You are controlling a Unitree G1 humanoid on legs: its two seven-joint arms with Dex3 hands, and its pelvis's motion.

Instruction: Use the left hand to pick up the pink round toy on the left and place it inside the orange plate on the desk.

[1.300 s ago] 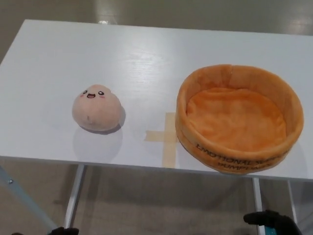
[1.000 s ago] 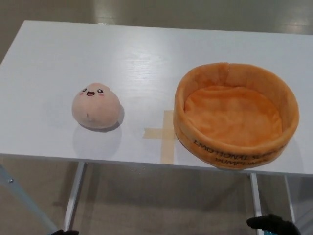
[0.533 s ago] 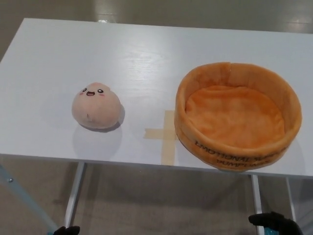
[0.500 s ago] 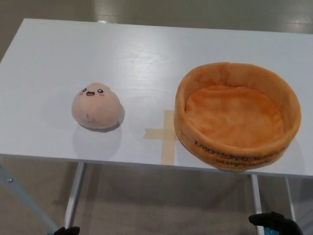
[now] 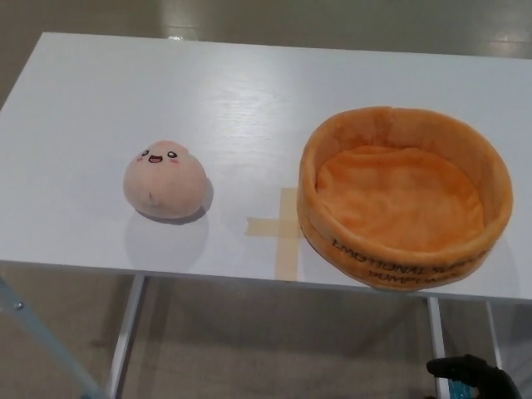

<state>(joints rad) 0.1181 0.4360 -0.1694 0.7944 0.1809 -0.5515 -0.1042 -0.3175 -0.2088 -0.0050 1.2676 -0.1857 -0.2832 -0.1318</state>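
Right hand cropped at frame edge

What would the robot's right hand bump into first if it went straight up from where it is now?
Probably the underside of the white table, near its front right edge, just under the orange plate. The right hand sits low, below the tabletop, so depth is hard to judge and it might pass in front instead.
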